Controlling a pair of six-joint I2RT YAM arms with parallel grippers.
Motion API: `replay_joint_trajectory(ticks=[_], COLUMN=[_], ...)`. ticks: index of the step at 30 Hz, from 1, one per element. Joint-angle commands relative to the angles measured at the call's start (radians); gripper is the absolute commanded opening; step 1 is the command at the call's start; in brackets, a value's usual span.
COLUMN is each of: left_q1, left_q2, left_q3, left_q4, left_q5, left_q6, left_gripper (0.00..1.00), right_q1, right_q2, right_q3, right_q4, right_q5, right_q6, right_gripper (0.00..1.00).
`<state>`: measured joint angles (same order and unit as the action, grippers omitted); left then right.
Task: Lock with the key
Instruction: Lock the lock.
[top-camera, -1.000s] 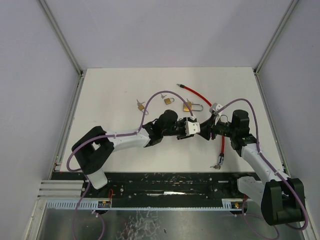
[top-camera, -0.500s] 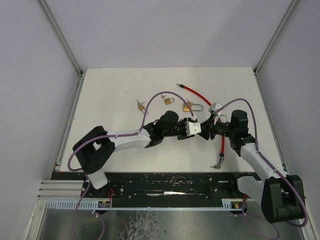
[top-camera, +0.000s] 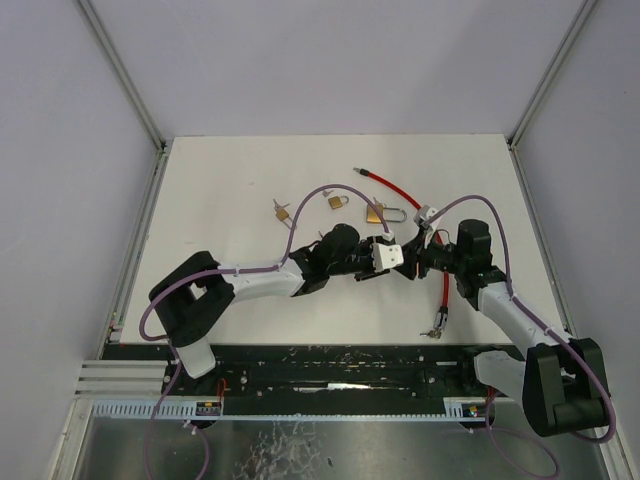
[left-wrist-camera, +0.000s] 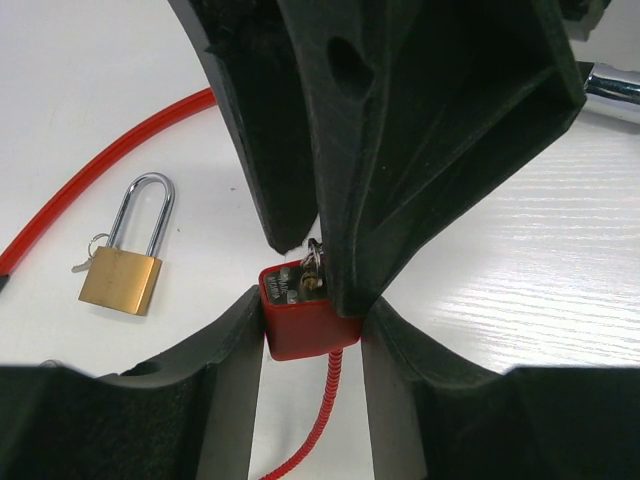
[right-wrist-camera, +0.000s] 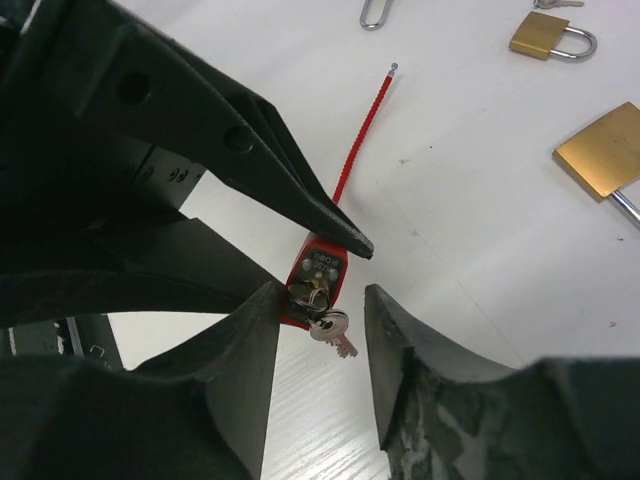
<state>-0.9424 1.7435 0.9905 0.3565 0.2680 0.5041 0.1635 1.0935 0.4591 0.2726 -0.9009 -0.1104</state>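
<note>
On white worktop (top-camera: 230, 190), clamps red cable lock (left-wrist-camera: 300, 325) between closed left jaws; straddles its key (right-wrist-camera: 330, 330) with right jaws part-open, not visibly touching; brass padlock (left-wrist-camera: 120, 280) beside.

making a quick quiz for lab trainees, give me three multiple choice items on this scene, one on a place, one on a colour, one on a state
1. Where is the red lock body?
A) clamped in the left gripper
B) lying loose, untouched
C) hanging from a hook

2. What colour is the cable?
A) blue
B) red
C) green

3. How do the right gripper jaws stand?
A) shut tight on nothing
B) out of every view
C) apart, with the key between them

Answers:
1 A, its fingers press the body from both sides.
2 B, it runs red across the table.
3 C, the right wrist view shows a gap on either side of the key.
</note>
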Motion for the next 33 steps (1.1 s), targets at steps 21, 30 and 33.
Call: replay_joint_trajectory(ticks=[21,30,33], left_q1=[-0.014,-0.014,-0.010], left_q2=[-0.012,-0.029,-0.042], left_q3=[0.048,0.023,0.004], left_q4=[0.086,0.114,0.139], left_q5=[0.001,-0.003,-0.010], left_q6=[-0.012,-0.017,-0.026], left_gripper=[0.05,0.26,0.38], right_q1=[0.003,-0.028,-0.039], right_q2=[0.008,-0.011,-0.019], right_q3=[0.050,0.049,0.047], right_q4=[-0.029,-0.009,-0.006], right_q5=[-0.017,-0.051,-0.061], right_q6=[0.023,0.047,0.051], right_gripper=[0.04,0.00,0.00])
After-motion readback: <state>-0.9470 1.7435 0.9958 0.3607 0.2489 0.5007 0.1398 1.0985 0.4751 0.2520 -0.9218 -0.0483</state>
